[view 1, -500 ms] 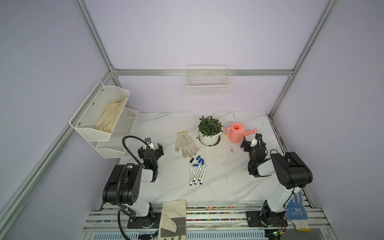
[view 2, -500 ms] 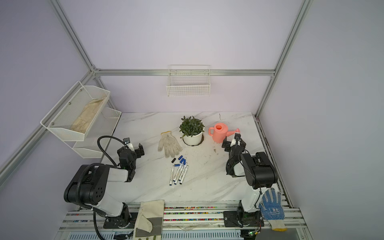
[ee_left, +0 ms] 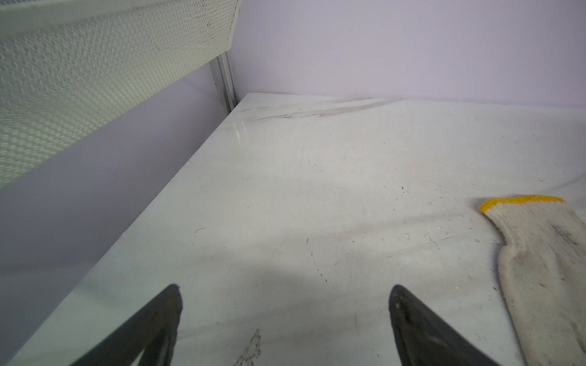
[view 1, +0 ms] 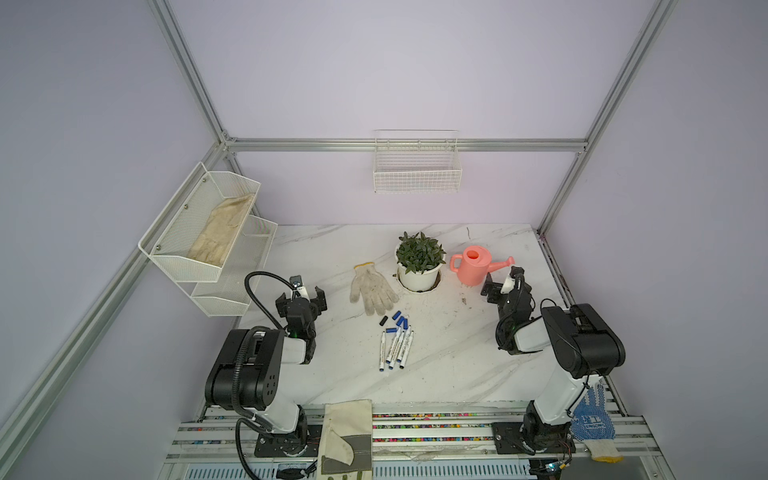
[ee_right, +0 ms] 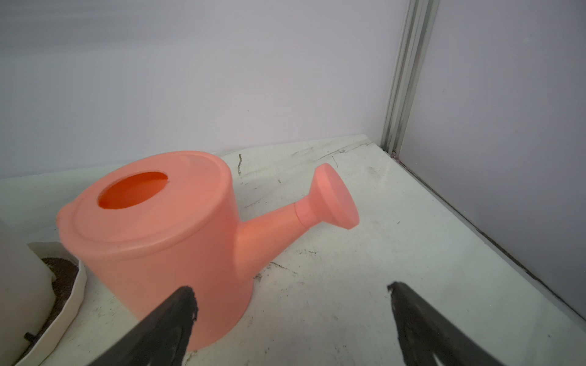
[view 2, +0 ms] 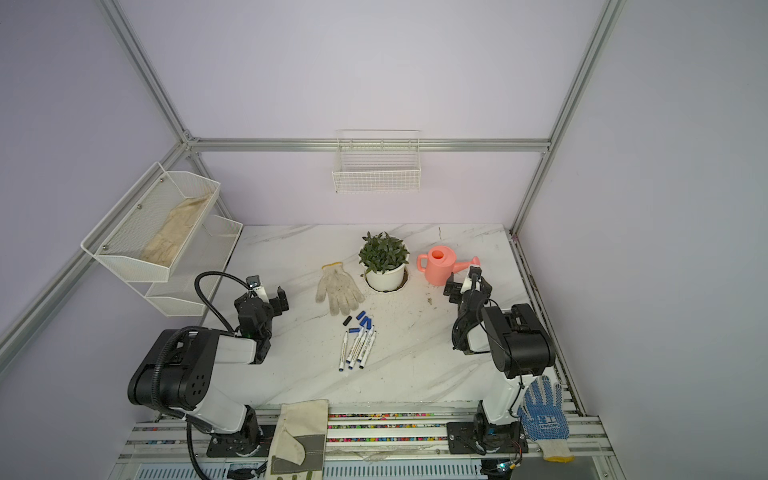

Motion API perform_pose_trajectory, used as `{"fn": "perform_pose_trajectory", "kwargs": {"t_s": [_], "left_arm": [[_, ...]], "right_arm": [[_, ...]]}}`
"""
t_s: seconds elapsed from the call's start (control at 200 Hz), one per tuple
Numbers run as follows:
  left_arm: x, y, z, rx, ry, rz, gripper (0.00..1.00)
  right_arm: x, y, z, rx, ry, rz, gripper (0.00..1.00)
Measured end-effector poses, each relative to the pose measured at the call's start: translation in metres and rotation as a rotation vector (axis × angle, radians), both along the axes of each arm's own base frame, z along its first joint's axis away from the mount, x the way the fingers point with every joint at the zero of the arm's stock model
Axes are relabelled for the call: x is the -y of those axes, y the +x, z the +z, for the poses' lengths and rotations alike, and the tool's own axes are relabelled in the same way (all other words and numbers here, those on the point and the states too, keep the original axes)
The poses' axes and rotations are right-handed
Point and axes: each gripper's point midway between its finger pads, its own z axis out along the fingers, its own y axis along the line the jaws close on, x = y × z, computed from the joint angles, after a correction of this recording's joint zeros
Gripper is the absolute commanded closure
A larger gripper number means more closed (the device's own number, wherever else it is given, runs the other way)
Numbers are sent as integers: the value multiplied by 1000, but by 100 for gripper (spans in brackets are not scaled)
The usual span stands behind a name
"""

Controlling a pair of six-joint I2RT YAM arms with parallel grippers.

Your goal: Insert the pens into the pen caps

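Observation:
Several white pens (view 1: 397,347) (view 2: 357,349) lie side by side in a loose bundle in the middle of the marble table (view 1: 449,374). Just behind them sit the pen caps, several blue (view 1: 400,319) (view 2: 364,318) and one black (view 1: 383,321) (view 2: 347,321). My left gripper (view 1: 301,296) (view 2: 266,296) (ee_left: 285,294) hovers left of the pens, open and empty over bare table. Over at the right my right gripper (view 1: 503,284) (view 2: 468,284) (ee_right: 290,296) is open and empty too, close beside the watering can. Neither wrist view shows the pens or caps.
A dirty white work glove (view 1: 372,289) (ee_left: 545,269) lies behind the caps. A potted plant (view 1: 417,259) and a pink watering can (view 1: 473,264) (ee_right: 165,228) stand further back. A white mesh shelf rack (view 1: 208,232) hangs at the left wall, a wire basket (view 1: 417,166) on the back wall.

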Motion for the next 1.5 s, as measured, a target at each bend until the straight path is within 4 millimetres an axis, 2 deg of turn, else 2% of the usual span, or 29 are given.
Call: {"fn": "perform_pose_trajectory", "kwargs": {"t_s": [0.755, 0.915, 1.045, 1.11, 1.175, 1.25, 1.325, 1.385, 1.5], "left_arm": [[0, 0, 0, 0, 0, -1, 0], [0, 0, 0, 0, 0, 0, 0], [1, 0, -1, -9, 5, -10, 0], [3, -3, -5, -63, 5, -18, 0], [3, -1, -5, -128, 4, -20, 0], [5, 9, 11, -139, 9, -18, 0], [12, 14, 27, -129, 16, -16, 0], [25, 12, 36, -129, 2, -26, 0], [66, 1, 44, -134, -78, -93, 0]], "right_arm": [[-1, 0, -1, -3, 5, 4, 3], [0, 0, -1, -4, 12, 4, 18], [0, 3, -1, -39, 5, 0, 21], [0, 12, 13, -56, 4, -4, 32], [1, 21, 48, -17, 25, -24, 38], [3, 21, 91, 60, 71, -55, 40], [1, 17, 118, 97, 113, -78, 42], [-13, 15, 128, 89, 128, -81, 42], [-67, 12, 135, 40, 137, 1, 42]]}}
